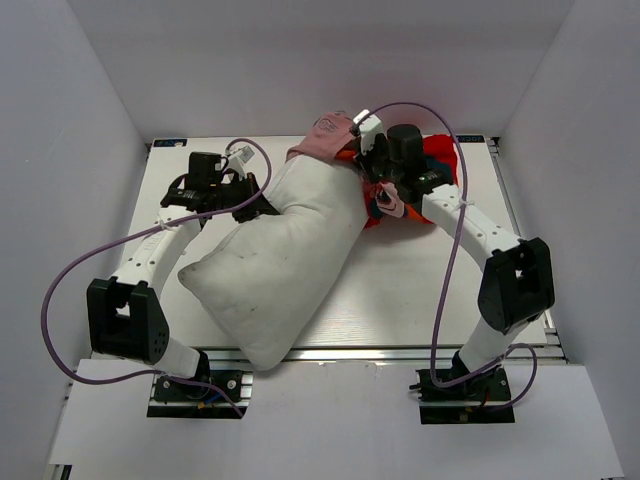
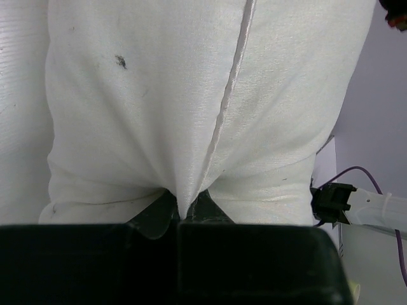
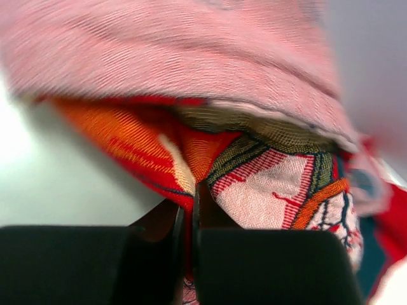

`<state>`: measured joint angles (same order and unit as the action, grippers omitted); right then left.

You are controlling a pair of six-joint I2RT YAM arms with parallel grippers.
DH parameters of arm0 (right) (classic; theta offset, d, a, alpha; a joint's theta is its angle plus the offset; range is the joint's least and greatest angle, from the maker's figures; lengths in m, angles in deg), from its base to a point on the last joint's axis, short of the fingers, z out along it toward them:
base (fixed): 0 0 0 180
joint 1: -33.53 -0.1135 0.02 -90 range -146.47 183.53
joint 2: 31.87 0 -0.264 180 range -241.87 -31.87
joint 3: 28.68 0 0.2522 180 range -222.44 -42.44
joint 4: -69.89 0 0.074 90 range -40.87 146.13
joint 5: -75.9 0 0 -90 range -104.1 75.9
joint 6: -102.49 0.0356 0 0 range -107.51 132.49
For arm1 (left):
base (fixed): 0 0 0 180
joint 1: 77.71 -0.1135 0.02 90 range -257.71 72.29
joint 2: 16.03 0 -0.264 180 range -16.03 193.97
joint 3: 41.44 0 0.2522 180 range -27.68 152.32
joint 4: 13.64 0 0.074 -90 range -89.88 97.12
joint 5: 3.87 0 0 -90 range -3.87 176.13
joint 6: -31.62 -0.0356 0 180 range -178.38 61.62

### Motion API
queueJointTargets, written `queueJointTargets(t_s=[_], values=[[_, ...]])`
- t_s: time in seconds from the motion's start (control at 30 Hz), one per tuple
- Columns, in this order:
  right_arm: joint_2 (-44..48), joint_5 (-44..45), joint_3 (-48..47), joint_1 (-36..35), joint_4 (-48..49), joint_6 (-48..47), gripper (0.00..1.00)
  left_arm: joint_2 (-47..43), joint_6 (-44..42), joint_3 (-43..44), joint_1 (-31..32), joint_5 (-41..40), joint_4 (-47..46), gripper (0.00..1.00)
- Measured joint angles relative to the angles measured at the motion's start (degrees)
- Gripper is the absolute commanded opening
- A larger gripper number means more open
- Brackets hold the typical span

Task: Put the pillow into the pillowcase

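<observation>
White walls (image 1: 300,60) on three sides; pale table (image 1: 420,290) between them, arm bases at its near edge.

Item 1, pillow (image 1: 285,260). It lies on a slant across the left and middle of the table, with one corner at the near edge and the far end against the pillowcase. You should expect it to be light, soft and bulky, sagging wherever it is unsupported. A pinch will gather cloth rather than filling, so take hold at an edge or corner, near the seam (image 2: 229,95), where the fabric doubles.

Item 2, pillowcase (image 1: 435,160). It is bunched at the far edge, right of centre, with the faded pink reverse turned up over the red-orange print. You will find it thin and floppy, and the mouth will likely collapse unless a layer is held up. Grip the hem, one layer only if you can tell them apart.

Item 3, left gripper (image 2: 184,213). Its jaws are closed on a tuck of white pillow fabric at the pillow's left side.

Item 4, right gripper (image 3: 189,210). Its fingers are drawn together with a fold of printed pillowcase fabric between them. You cannot tell from the blurred wrist view how many layers it has.

Item 5, purple cables (image 1: 447,270). One loops off each arm, and the right one arches over the pillowcase. Watch that neither snags the cloth, and note that the right arm stands over the opening.
</observation>
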<state>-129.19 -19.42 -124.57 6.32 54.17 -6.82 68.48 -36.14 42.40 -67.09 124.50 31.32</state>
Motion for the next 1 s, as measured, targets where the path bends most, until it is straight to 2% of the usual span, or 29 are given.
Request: queueJointTargets(t_s=[0.17,0.33,0.43,0.5,0.63,0.73,0.93,1.0], values=[[3.3,-13.8,-2.1,-1.5,-10.0,3.3,0.00,0.0,0.6,-0.2,0.0,0.1,-0.1,0.00],[7.0,-18.8,-4.8,-10.5,-15.3,7.2,0.00,0.3,1.0,0.2,0.0,1.0,0.1,0.00],[6.3,-21.4,-8.7,-15.8,-16.3,11.4,0.00,0.9,1.0,1.0,0.0,1.7,1.1,0.00],[4.6,-22.9,-12.5,-16.9,-16.9,14.5,0.00,0.9,1.0,1.3,0.0,1.9,1.6,0.00],[1.3,-25.7,-19.5,-15.8,-17.4,21.0,0.00,0.7,1.0,1.6,0.0,2.7,1.7,0.00],[1.5,-26.6,-21.2,-14.7,-17.2,25.1,0.00,-0.6,1.2,1.6,0.0,4.2,1.5,0.00],[3.1,-24.8,-15.0,-6.7,-15.1,28.9,0.00,-5.0,1.7,-1.2,0.7,8.3,-3.4,0.00],[2.5,-22.3,-10.9,-2.9,-14.8,29.0,0.12,-4.0,1.8,-2.4,1.2,8.8,-5.4,0.00]])
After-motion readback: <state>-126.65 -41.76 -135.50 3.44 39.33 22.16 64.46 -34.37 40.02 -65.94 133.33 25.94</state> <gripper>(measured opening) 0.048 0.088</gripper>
